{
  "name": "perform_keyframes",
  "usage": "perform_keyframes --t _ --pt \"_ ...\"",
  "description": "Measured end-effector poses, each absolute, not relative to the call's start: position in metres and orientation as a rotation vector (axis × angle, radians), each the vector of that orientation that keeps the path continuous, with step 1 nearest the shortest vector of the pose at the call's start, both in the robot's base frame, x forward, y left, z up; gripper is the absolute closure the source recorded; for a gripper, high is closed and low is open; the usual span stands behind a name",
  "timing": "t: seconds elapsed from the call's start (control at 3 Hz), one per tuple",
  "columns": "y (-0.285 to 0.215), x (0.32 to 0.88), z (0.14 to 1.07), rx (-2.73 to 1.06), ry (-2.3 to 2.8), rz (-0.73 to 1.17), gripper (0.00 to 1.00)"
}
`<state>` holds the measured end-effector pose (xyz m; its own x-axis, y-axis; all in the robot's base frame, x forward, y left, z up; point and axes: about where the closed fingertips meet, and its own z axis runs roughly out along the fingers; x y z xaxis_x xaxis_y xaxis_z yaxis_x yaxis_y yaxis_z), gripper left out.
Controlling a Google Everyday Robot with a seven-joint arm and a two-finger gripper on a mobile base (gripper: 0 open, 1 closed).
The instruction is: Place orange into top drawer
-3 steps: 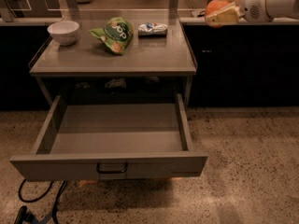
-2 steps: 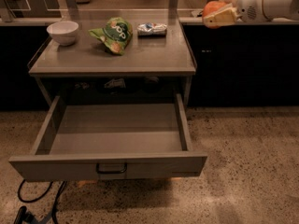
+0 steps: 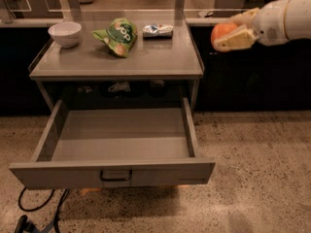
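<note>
My gripper [image 3: 228,30] is at the upper right, off the right edge of the grey cabinet top [image 3: 160,59], shut on the orange [image 3: 221,31], which shows between the cream fingers [image 3: 237,38]. The white arm runs off to the right. The top drawer [image 3: 116,171] is pulled wide open below the cabinet top, its inside bare, with a small dark bail handle at the centre of its front panel. The gripper with the orange is above and to the right of the drawer, well above the height of the cabinet top.
On the cabinet top stand a white bowl [image 3: 64,33] at the left, a green snack bag [image 3: 118,36] in the middle and a small silver-blue packet [image 3: 158,30] to the right of it. Speckled floor surrounds the drawer. Black cables [image 3: 34,212] lie at the lower left.
The gripper with the orange has come lower and slightly left, closer to the cabinet's right edge. The drawer and the things on top have not moved.
</note>
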<state>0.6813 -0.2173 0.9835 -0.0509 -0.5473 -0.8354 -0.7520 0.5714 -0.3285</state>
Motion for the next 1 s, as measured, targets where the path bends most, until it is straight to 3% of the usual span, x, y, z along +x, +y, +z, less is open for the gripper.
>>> perform_keyframes --t 0.33,1.0 --pt "-0.206 0.598 0.974 -1.123 1.731 0.355 1.00" --pt "-0.218 0.584 0.942 -1.095 1.803 0.375 1.00"
